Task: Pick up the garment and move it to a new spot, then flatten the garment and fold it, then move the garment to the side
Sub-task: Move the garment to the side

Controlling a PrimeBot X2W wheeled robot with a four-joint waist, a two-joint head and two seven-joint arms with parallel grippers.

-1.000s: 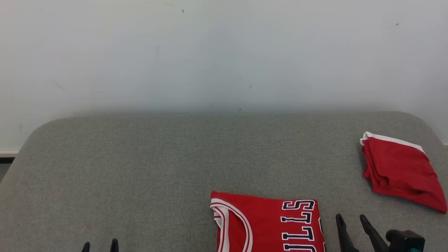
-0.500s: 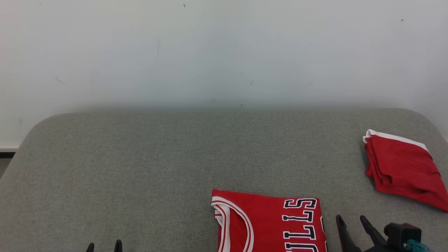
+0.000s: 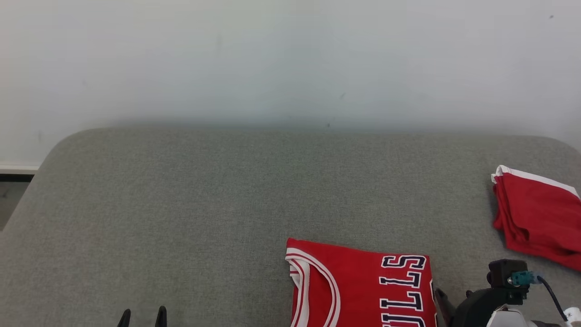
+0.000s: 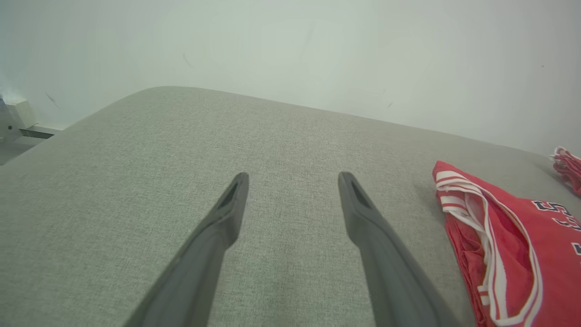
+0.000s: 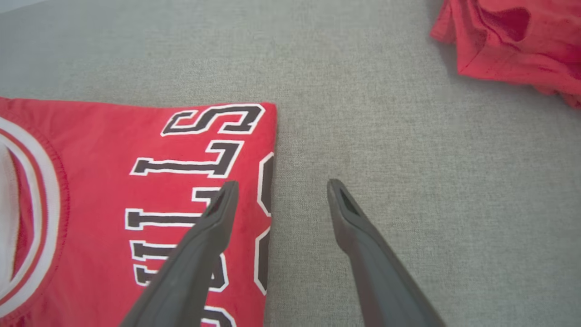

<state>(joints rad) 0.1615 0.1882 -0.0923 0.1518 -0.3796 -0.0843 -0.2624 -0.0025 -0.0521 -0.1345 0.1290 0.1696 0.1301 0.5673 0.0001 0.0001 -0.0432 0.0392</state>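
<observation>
my right gripper (image 5: 281,184) is wide open and holds nothing. one finger hangs over the edge of the red shirt (image 5: 104,136), the other over the grey pad (image 5: 408,159) just beside it. my left gripper (image 4: 292,175) is wide open and empty too, over bare pad, apart from the shirt. the shirt lies folded near me, letters up. i think the job now is to move it to the side. i should slip one finger under all the layers, pinch them together and lift slowly, so the fold does not fall open.
</observation>
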